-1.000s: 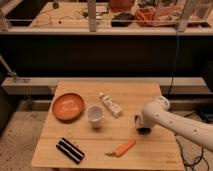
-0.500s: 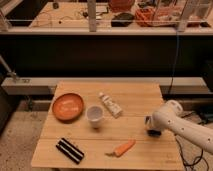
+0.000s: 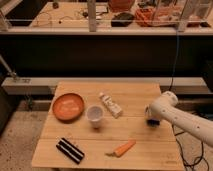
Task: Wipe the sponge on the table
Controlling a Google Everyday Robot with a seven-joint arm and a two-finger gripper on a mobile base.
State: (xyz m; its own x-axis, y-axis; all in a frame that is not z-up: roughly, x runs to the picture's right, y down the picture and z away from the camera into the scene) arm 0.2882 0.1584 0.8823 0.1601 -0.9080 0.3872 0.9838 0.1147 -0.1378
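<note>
I have the gripper [image 3: 152, 120], on the end of the white arm, down near the right edge of the light wooden plank surface [image 3: 145, 152], its jaws pinching the small dark blue sponge [image 3: 151, 123] low at the planks. Well apart to the left are a round orange bowl [image 3: 68, 106], a white cup [image 3: 95, 114] and a white tube [image 3: 110, 105]; a striped black block [image 3: 70, 150] and an orange carrot [image 3: 122, 148] lie nearer the front

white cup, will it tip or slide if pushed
Probably light: the white cup looks thin-walled and empty, so it would likely slide. Upright on a narrowish base, it may tip if pushed high. The gripper is apart from it, near the table's right edge.
</note>
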